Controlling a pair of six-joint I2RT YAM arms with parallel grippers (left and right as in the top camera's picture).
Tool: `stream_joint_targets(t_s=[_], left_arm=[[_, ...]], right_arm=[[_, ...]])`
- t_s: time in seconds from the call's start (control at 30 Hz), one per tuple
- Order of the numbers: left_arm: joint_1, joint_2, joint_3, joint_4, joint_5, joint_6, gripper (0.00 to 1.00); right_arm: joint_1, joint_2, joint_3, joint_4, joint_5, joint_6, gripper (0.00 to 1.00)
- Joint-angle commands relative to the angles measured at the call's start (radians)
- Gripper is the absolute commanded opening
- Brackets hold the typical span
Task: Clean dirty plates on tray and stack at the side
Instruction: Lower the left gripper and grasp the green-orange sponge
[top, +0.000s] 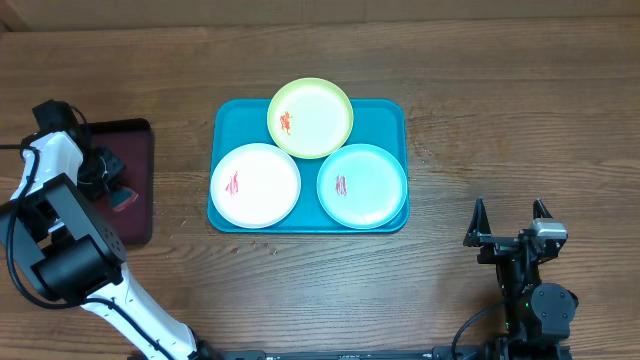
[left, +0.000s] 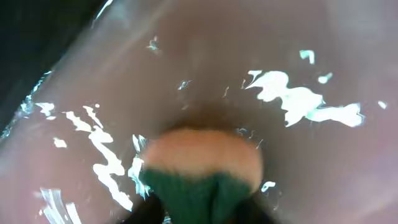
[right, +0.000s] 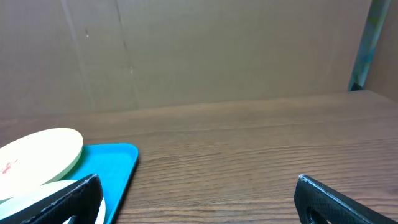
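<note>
The turquoise tray (top: 232, 115) sits mid-table with three plates on it: a yellow-green plate (top: 311, 118) at the back, a white plate (top: 255, 184) front left and a mint-blue plate (top: 362, 185) front right. Each has a red or orange smear. My left gripper (top: 108, 180) is down over the maroon tray (top: 135, 150) at the far left. In the left wrist view its dark fingers (left: 202, 211) flank the green side of a green-and-tan sponge (left: 202, 162). My right gripper (top: 509, 225) is open and empty, front right of the turquoise tray.
The right wrist view shows the turquoise tray's corner (right: 112, 165) and the yellow-green plate (right: 37, 152) to its left, with bare wood table (right: 249, 155) ahead and a brown wall behind. The maroon tray's glossy floor (left: 298, 56) fills the left wrist view.
</note>
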Motion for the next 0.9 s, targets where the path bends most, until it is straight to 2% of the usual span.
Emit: stream_joint_targets(t_s=[0.0, 0.3, 0.37, 0.4, 0.43, 0.47, 0.5, 0.53, 0.6, 0.63, 0.8, 0.83, 0.87], left_arm=[[0.005, 0.050, -0.014, -0.056, -0.013, 0.001, 1.00], [0.005, 0.050, -0.014, -0.236, -0.005, 0.001, 1.00], [0.005, 0.050, -0.014, -0.250, -0.003, 0.000, 0.95], [0.005, 0.050, -0.014, -0.254, 0.004, 0.000, 0.88], [0.005, 0.050, -0.014, -0.256, 0.019, 0.000, 0.69], [0.005, 0.050, -0.014, -0.256, 0.023, 0.000, 0.64], [0.005, 0.050, -0.014, -0.255, 0.030, 0.000, 0.44], [0.005, 0.050, -0.014, -0.253, 0.037, 0.000, 0.30], [0.005, 0.050, -0.014, -0.245, 0.040, 0.000, 0.10], [0.005, 0.050, -0.014, -0.237, 0.040, 0.000, 0.04], [0.005, 0.050, -0.014, -0.188, 0.039, 0.001, 0.05], [0.005, 0.050, -0.014, -0.173, 0.039, 0.001, 0.21], [0.005, 0.050, -0.014, -0.156, 0.039, 0.001, 0.53]], right_arm=[[-0.003, -0.010, -0.010, 0.005, 0.006, 0.008, 1.00], [-0.003, -0.010, -0.010, 0.005, 0.006, 0.008, 1.00], [-0.003, -0.010, -0.010, 0.005, 0.006, 0.008, 1.00], [-0.003, -0.010, -0.010, 0.005, 0.006, 0.008, 1.00], [-0.003, -0.010, -0.010, 0.005, 0.006, 0.008, 1.00], [-0.003, -0.010, -0.010, 0.005, 0.006, 0.008, 1.00], [-0.003, -0.010, -0.010, 0.005, 0.006, 0.008, 1.00], [-0.003, -0.010, -0.010, 0.005, 0.006, 0.008, 1.00], [-0.003, -0.010, -0.010, 0.005, 0.006, 0.008, 1.00], [-0.003, -0.010, -0.010, 0.005, 0.006, 0.008, 1.00], [-0.003, -0.010, -0.010, 0.005, 0.006, 0.008, 1.00], [-0.003, -0.010, -0.010, 0.005, 0.006, 0.008, 1.00], [-0.003, -0.010, -0.010, 0.005, 0.006, 0.008, 1.00]])
